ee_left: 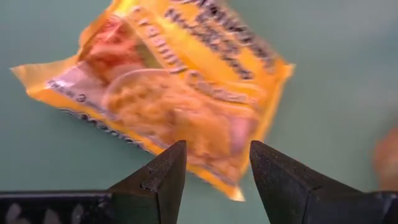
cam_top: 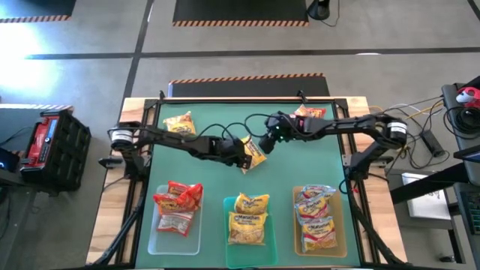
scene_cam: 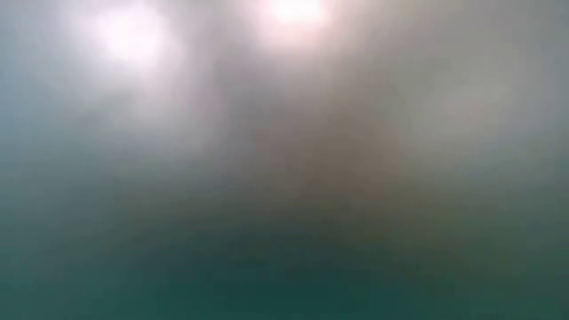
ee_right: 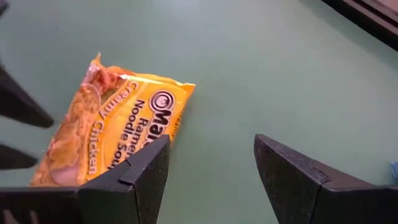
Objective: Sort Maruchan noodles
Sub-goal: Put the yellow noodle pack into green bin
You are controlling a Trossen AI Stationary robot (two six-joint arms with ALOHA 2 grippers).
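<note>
Green mat (cam_top: 225, 187), grey floor (cam_top: 90, 30) beyond, both jaws spread, yellow packet (cam_top: 253, 154) between.

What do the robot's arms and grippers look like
Two dark, slim jointed arms with black cables looping along them and pale silvery collars near their bases. The left gripper and right gripper each end in two matte black, wedge-shaped fingers tapering to blunt tips on a flat black bar. No markings are visible.

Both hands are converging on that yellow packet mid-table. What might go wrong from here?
1. The left hand and right hand sit close together at the same yellow packet; they might collide or tug it both ways.
2. The left hand's open fingers straddle only the packet's edge, so a grip there may slip.
</note>
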